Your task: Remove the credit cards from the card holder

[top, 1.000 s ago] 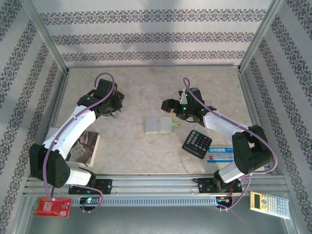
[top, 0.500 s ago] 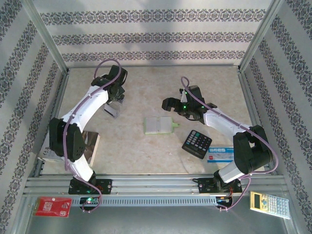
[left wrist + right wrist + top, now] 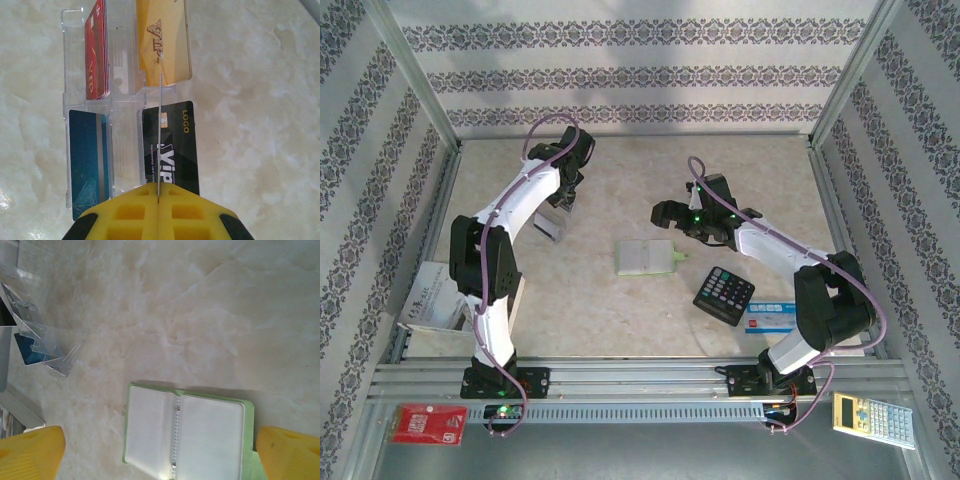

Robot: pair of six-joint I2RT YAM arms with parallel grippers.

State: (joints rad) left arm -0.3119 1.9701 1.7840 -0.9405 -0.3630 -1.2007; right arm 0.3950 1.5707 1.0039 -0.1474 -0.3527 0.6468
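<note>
The card holder (image 3: 185, 435) lies open and flat on the table, lime green with pale cream inner faces; it is also at the table's middle (image 3: 645, 257). My right gripper (image 3: 160, 452) hovers over it, open, its yellow fingers far apart; from above it sits just behind the holder (image 3: 670, 224). My left gripper (image 3: 157, 192) is shut on a thin credit card seen edge-on (image 3: 160, 125), over a clear stand (image 3: 122, 95). The stand holds a red card (image 3: 96, 50), a tan card (image 3: 162, 40), a blue card (image 3: 87, 160) and a black card (image 3: 177, 145). The left gripper is at the back left (image 3: 561, 198).
A black calculator (image 3: 724, 295) and a blue-and-white box (image 3: 775, 318) lie at the front right. A pale box (image 3: 435, 298) sits by the left arm's base. A red packet (image 3: 428, 424) and another calculator (image 3: 873, 418) lie on the front rail. Metal posts frame the table.
The left arm has stretched farther back, carrying its card over the clear stand. The right gripper's jaws have opened a little wider and it has stayed in place.
</note>
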